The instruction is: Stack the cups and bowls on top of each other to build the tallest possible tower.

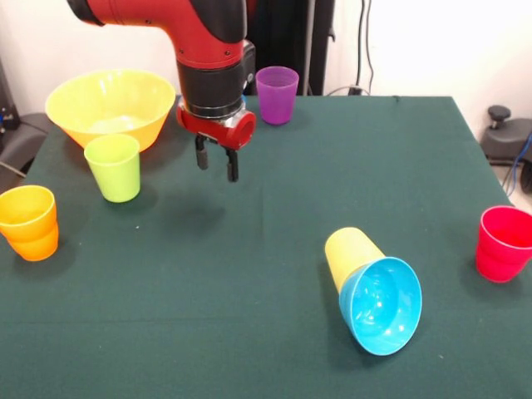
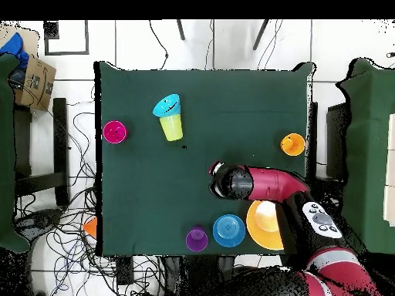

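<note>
Front view
Table: green cloth (image 1: 249, 249) filled the scene; robot at the far side.
Arm: red and black arm (image 1: 199, 33) came down from the top left.
Claw: gripper (image 1: 216, 158) hung above the cloth at far left-centre; two dark fingers (image 1: 201, 154) pointed down with a small gap between them, nothing pinched.
Cups counted: five.
Lime green cup (image 1: 114, 167): upright, left side, just in front of the large bowl.
Orange cup (image 1: 29, 222): upright at the near left edge.
Purple cup (image 1: 277, 94): upright at the far edge, right of the arm.
Red cup (image 1: 504, 243): upright at the right edge.
Yellow cup (image 1: 349, 253): on its side, near right of centre.
Bowls counted: two seen here.
Large yellow-orange bowl (image 1: 110, 106): upright, far left corner.
Small blue bowl (image 1: 381, 305): tipped on edge, inside facing the camera, seated against the yellow cup's mouth.
Tower: only that toppled pair lay joined; it stood nowhere.

Overhead view
Claw: hidden under the wrist (image 2: 231, 181); its state could not be told from here.
Cups counted: four clear, red (image 2: 114, 131), orange (image 2: 292, 143), purple (image 2: 197, 238), yellow (image 2: 172, 126); the lime one was not visible.
Bowls counted: three.
Blue bowl on the fallen cup (image 2: 166, 105): far left of centre.
Second blue bowl (image 2: 228, 230): at the near edge, between the purple cup and the large bowl.
Large bowl (image 2: 265, 223): near edge, partly under the arm.
</note>
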`<state>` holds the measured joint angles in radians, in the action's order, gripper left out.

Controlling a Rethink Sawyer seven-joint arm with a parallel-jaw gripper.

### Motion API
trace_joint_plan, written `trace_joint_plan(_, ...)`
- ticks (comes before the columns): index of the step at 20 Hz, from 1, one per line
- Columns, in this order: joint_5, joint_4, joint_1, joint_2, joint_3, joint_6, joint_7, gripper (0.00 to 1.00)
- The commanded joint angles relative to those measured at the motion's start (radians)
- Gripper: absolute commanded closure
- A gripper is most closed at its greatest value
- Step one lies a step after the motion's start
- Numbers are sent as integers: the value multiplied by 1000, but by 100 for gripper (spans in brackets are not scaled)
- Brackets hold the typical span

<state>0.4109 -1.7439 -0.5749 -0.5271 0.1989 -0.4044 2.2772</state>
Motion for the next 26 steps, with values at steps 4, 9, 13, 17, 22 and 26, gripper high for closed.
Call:
trace_joint_plan(4, 56, -15, 36, -22, 86, -175, -179, 0)
trace_joint_plan(9, 59, -13, 40, -31, 94, -189, -181, 0)
trace_joint_plan(13, 59, -8, 29, -28, 112, -196, -187, 0)
trace_joint_plan(17, 62, 3, 17, -31, 120, -230, -210, 0)
trace_joint_plan(22, 71, -11, 0, -50, 122, -249, -220, 0)
trace_joint_plan(26, 86, -19, -6, -55, 120, -261, -228, 0)
